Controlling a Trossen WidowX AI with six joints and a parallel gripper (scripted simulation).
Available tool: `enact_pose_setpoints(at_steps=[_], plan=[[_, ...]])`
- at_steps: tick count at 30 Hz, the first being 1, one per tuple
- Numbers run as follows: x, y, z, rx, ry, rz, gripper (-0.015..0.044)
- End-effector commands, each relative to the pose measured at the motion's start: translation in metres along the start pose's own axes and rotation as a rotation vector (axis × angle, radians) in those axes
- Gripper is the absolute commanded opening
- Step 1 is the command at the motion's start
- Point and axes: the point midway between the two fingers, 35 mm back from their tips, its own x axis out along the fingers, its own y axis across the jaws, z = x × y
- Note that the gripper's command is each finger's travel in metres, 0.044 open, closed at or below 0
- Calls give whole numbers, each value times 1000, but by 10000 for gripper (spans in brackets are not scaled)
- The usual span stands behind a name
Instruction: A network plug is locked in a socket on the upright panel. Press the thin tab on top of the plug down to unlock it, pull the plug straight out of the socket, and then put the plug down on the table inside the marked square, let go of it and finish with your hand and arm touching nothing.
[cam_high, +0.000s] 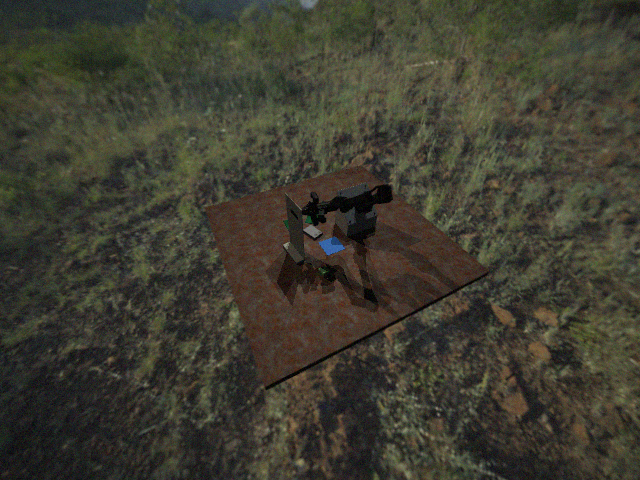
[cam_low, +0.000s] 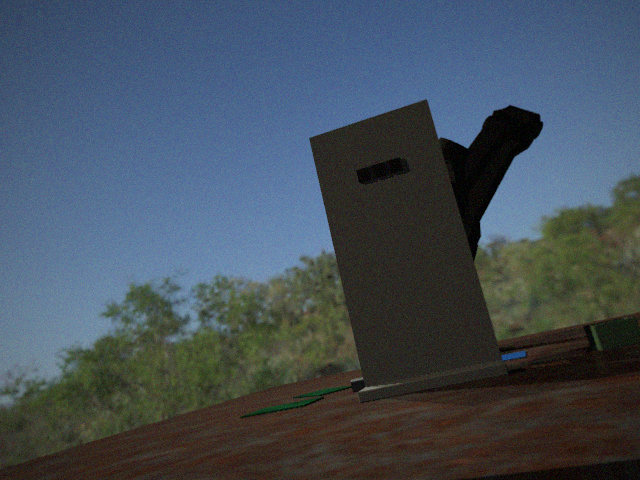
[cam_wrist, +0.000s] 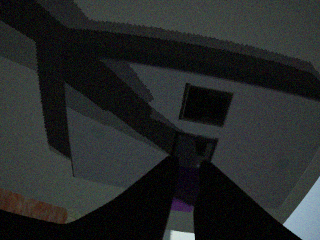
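Observation:
The upright panel (cam_high: 295, 235) (cam_low: 408, 268) (cam_wrist: 265, 150) stands on the table (cam_high: 320, 320). My gripper (cam_high: 306, 211) (cam_wrist: 187, 170) is at the panel's socket side, shut on the purple plug (cam_wrist: 187, 186). The plug's front end is at the lower socket opening (cam_wrist: 210, 145); how deep it sits cannot be told. Its top tab is hidden or too dark to make out. A second, empty opening (cam_wrist: 206, 105) shows beside it. A flat blue square (cam_high: 331, 246) (cam_low: 513, 355) lies on the table between the panel and the arm base.
A pale flat block (cam_high: 312, 231) lies near the panel foot. Green flat patches (cam_high: 309, 220) (cam_low: 281, 407) lie near it. A dark green object (cam_high: 325, 271) (cam_low: 615, 333) stands on the other side of the blue square. The arm base (cam_high: 356, 222) stands behind the square.

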Motion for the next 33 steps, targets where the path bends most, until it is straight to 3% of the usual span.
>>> enact_pose_setpoints(at_steps=[1, 33], plan=[[-4, 0, -1, 3, 2, 0, 0], [-23, 0, -10, 3, 3, 1, 0]])
